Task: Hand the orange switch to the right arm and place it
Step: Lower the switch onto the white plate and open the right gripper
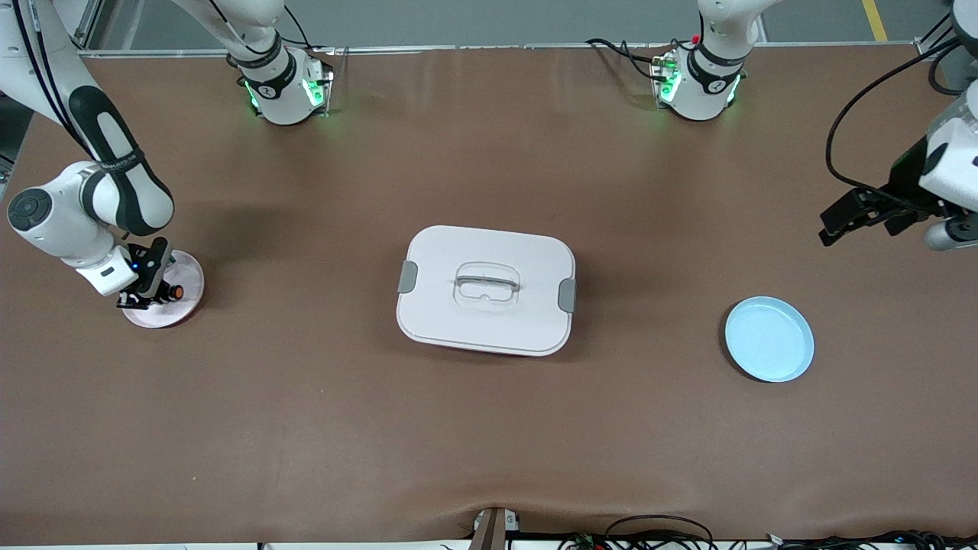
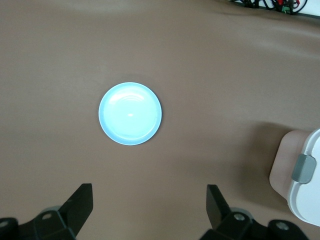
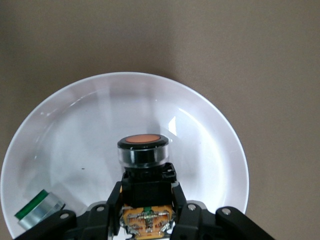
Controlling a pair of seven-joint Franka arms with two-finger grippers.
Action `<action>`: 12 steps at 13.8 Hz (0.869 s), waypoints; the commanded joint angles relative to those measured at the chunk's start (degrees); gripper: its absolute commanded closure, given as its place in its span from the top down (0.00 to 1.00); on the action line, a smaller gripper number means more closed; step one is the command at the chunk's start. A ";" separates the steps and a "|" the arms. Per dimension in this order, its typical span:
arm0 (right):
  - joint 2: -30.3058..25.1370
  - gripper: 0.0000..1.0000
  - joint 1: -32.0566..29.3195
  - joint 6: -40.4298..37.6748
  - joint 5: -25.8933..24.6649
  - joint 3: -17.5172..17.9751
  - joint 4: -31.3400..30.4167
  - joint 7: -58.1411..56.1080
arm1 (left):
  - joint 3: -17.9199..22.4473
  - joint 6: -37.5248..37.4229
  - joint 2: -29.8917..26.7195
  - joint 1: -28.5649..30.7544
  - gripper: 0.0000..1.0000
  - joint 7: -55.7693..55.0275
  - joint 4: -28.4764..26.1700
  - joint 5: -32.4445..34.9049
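Here, label by label:
Switch: the orange switch is a small, stubby, rigid black part with a round orange cap; it looks light and hard, with a smooth collar likely to slip.
Where to hold: the squared black body below the cap looks the best place, since its flat sides suit two fingers; the cap face should stay free.
Position: it hangs just above the white plate, near the tabletop's edge at the right arm's end.
Right gripper: pinching the switch body, cap pointing out sideways; the arm is bent low over the plate.
Also on the plate: a small green-topped part at the rim.
Left gripper: fingers spread wide, holding nothing, waiting above the blue plate at the left arm's end.
Centre: a lidded white box.
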 commanded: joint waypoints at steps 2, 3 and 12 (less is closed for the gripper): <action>1.29 0.10 -1.20 0.16 -0.32 1.00 1.39 -0.54 | -1.43 -1.88 -0.27 1.75 1.00 1.22 1.66 -0.87; 1.29 0.99 -1.37 0.08 -0.23 1.09 1.65 -0.19 | -1.43 -1.88 -0.18 1.75 1.00 1.23 1.66 -0.87; -7.75 1.00 -0.06 -26.95 1.09 2.67 8.41 11.21 | 0.57 -1.88 -0.18 -0.79 1.00 1.14 1.66 -0.87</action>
